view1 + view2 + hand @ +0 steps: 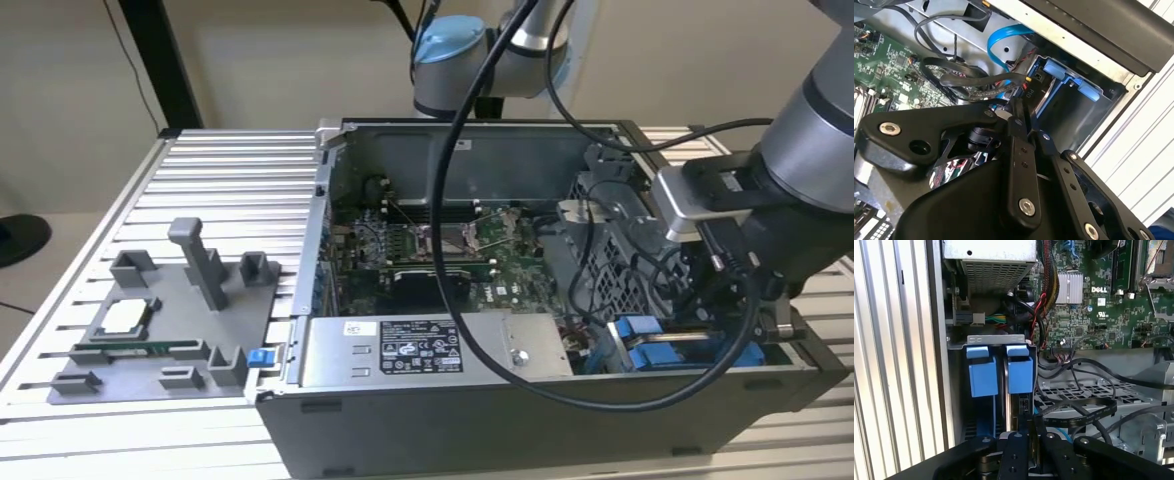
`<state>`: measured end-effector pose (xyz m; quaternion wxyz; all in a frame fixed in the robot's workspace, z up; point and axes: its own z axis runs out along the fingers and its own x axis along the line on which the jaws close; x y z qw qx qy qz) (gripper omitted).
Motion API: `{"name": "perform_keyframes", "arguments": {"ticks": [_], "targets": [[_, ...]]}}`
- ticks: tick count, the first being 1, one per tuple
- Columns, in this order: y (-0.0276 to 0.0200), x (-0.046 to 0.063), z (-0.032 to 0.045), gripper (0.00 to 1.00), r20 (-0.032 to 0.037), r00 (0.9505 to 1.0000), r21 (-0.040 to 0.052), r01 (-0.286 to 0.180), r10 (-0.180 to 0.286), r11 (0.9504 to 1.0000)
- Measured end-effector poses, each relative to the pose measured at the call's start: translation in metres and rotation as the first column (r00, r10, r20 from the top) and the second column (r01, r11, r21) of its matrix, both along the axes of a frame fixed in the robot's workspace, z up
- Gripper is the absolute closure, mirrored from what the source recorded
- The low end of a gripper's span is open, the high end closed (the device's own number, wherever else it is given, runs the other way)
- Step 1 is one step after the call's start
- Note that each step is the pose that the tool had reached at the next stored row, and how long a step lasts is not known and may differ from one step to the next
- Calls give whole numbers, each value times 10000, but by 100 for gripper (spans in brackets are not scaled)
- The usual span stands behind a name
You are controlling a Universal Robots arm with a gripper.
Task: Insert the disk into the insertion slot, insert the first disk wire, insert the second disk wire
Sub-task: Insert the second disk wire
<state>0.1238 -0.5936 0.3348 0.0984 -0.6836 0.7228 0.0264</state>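
already seated — disk [1013, 405], end effector [1030, 437] above

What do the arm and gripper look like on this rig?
The arm is silver-grey tubing with a pale blue joint cap near its base and a black wrist section. Thick black cables loop from it. The gripper is matte black, built of flat linkage bars joined by silver screws and pivot pins, as both wrist views show.
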Motion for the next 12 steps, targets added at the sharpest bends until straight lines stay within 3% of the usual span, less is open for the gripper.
{"name": "perform_keyframes", "arguments": {"ticks": [8,9,11,12], "targets": [[0,0,-24,100,0,10000,-2,14,-14,10000],[1,0,-26,0,0,10000,0,14,-14,10000],[1,2,-33,0,1,10000,14,19,-19,10000],[1,2,3,0,-1,10000,10,31,-31,10000]]}}
